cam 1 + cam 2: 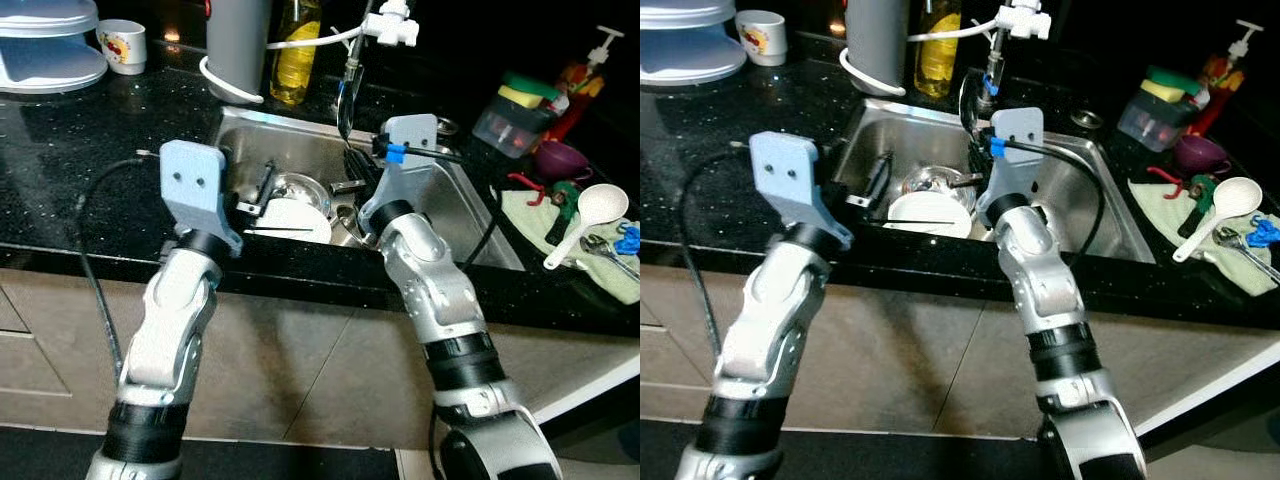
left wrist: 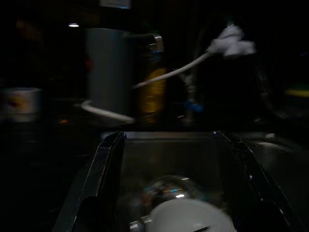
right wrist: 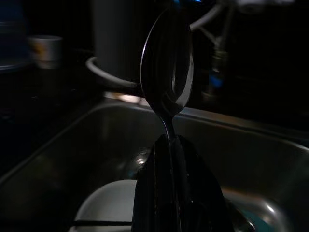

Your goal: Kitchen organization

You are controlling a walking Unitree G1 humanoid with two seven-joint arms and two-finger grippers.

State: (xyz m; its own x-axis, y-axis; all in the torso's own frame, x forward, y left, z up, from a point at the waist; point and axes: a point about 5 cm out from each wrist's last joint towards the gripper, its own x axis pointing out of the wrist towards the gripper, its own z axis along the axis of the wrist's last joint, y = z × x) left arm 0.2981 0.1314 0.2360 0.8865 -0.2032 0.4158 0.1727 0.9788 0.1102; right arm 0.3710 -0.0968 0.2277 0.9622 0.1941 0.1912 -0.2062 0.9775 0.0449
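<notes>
Spoon: a dark metal spoon (image 3: 167,77) stands upright, bowl uppermost, above the sink (image 1: 470,215); its stem runs down between the fingers of the right hand.
Right hand: the right hand (image 3: 171,145) is over the sink, near the back and below the tap; its two black fingers (image 3: 193,188) are pressed together on the spoon's stem, pinching it.
Left hand: the left hand (image 2: 169,137) reaches over the front left part of the sink; its two fingers (image 2: 104,169) are spread wide apart and hold nothing, with the white bowl seen between them in the left wrist view.
Sink contents: a white bowl (image 1: 292,220) lies near the front wall, with a shiny metal vessel (image 1: 297,188) just behind it. Further metal items lie beside these, too cluttered to tell apart.
Tap: a tap (image 1: 352,75) with a white fitting (image 1: 390,22) on top stands at the back of the sink; a white hose (image 1: 300,42) runs from the fitting to the left.
Behind the sink: a grey cylindrical container (image 1: 238,45) and a bottle of yellow liquid (image 1: 295,50) stand side by side on the black worktop (image 1: 70,190).
Far left of worktop: a white mug (image 1: 123,45) with a printed picture stands beside a pale stacked container (image 1: 45,45).
Right of sink: a white ladle (image 1: 590,220) lies on a pale cloth (image 1: 530,215); near it are a purple cup (image 1: 560,157), a clear tub with a sponge (image 1: 515,115) and a pump bottle (image 1: 585,70).
</notes>
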